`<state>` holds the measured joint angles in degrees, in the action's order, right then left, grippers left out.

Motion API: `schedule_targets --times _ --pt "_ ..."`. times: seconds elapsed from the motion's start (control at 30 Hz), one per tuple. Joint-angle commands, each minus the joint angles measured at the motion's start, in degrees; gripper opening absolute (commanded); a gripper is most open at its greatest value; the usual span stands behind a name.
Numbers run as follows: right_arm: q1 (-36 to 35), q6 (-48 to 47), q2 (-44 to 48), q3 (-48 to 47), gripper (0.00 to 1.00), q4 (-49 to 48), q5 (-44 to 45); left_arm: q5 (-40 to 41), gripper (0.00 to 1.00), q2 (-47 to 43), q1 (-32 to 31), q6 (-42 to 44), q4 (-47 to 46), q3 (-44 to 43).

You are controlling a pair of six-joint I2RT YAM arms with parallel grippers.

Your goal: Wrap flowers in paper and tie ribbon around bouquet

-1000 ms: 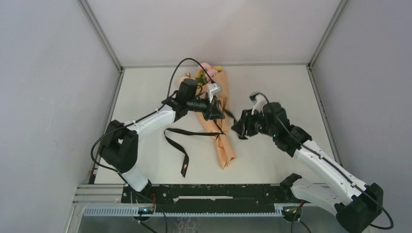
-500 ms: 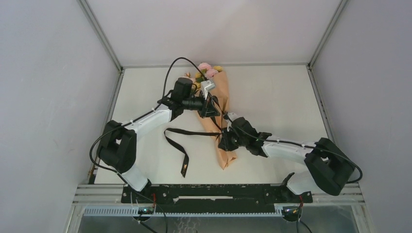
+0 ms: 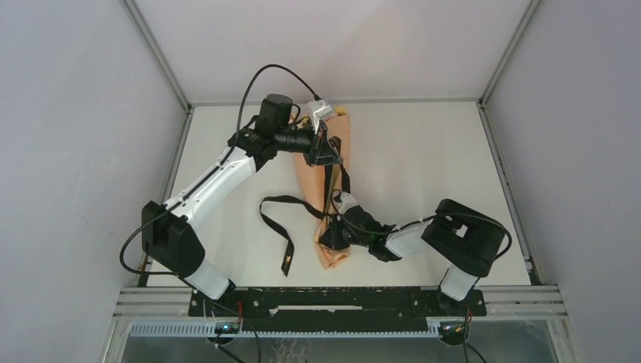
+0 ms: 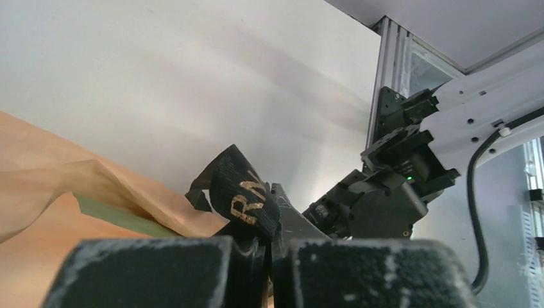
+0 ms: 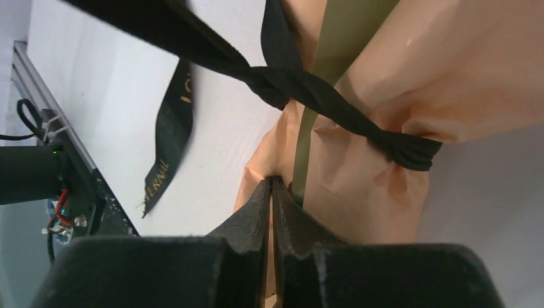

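The bouquet [image 3: 334, 178] is a peach paper cone lying on the table, wide end at the back. Its flowers are almost hidden behind my left wrist; one yellow bit [image 3: 339, 112] shows. The black ribbon [image 5: 277, 82] is knotted and wound round the narrow part. My left gripper [image 3: 326, 153] hovers over the wide end, shut on a ribbon end with gold letters [image 4: 247, 196], which runs taut to the knot. My right gripper [image 3: 333, 239] lies low at the narrow end, its jaws shut on a fold of the paper [image 5: 346, 186] beside the green strip [image 5: 321, 96].
The other ribbon tail [image 3: 278, 227] loops over the table left of the bouquet and ends near the front edge. A metal rail [image 3: 325, 299] runs along the near edge. Grey walls enclose the table. The left arm's black cable [image 3: 253, 83] arcs above it.
My right arm swung in from the bouquet's right to its narrow end and closed on the paper. My left gripper pulled its ribbon end up, drawing the ribbon taut.
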<state>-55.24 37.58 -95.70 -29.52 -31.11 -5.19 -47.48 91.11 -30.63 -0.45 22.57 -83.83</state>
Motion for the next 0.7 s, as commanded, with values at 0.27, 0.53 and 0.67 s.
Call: schedule_targets --times 0.27,0.53,0.67 --pt "-5.9 -13.4 17.6 -4.6 0.35 11.5 -5.7 -0.7 0.0 -2.3 2.2 5.7 0.1 3.3" --pt "3.7 -17.8 29.6 -4.6 0.66 14.2 1.9 -2.1 0.0 -2.6 2.4 5.0 -1.6 4.4" --pt "9.0 -17.8 27.2 -6.3 0.83 8.9 2.4 -2.0 0.0 -2.5 2.4 4.8 -1.9 4.7"
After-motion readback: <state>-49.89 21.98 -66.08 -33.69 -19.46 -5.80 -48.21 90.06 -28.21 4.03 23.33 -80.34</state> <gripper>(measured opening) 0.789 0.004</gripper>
